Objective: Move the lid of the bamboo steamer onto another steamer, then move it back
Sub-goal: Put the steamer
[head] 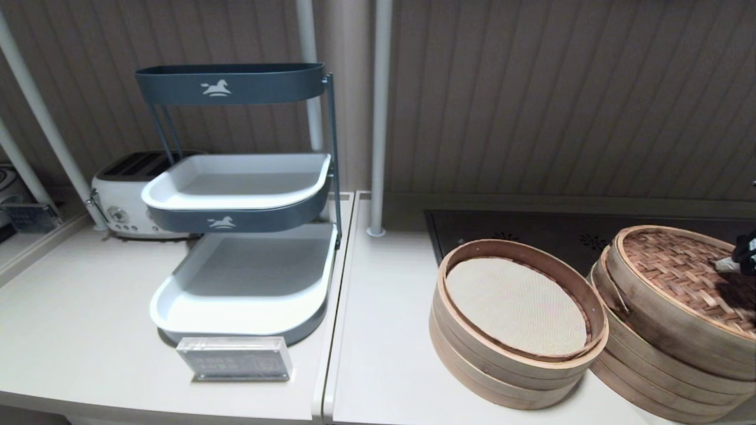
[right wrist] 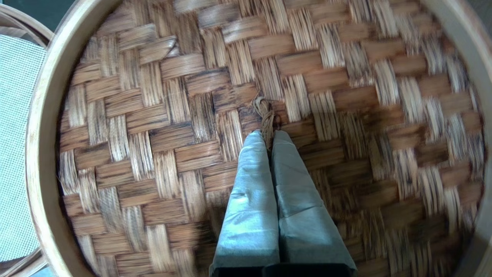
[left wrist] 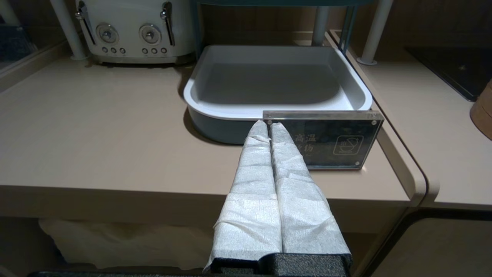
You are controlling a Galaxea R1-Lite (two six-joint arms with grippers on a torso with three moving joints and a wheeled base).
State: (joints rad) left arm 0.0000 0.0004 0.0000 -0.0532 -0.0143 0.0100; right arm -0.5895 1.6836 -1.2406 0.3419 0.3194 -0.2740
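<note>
Right wrist view: right gripper [right wrist: 268,134] fingers pinched shut on the round herringbone-woven bamboo steamer lid [right wrist: 192,115]'s small twisted centre loop [right wrist: 264,111]. Lid sits tilted on the stacked pale bamboo steamer [head: 649,366]. Left gripper [left wrist: 269,127] closed, empty, parked off the bench.

Two bamboo steamer stacks are counted: one open stack [head: 520,348] and another steamer [head: 655,378]. One bamboo steamer lid [head: 679,277] is seen, one three-tier rack [head: 236,195], one toaster [head: 121,203], one acrylic sign [head: 235,358], and two grippers.

My right gripper [right wrist: 268,132] is pinching the lid [head: 685,277] loop. The open steamer [head: 520,319] is crowding just beside it; bare counter [head: 384,330] is lying open beyond, toward the rack [head: 242,236].
</note>
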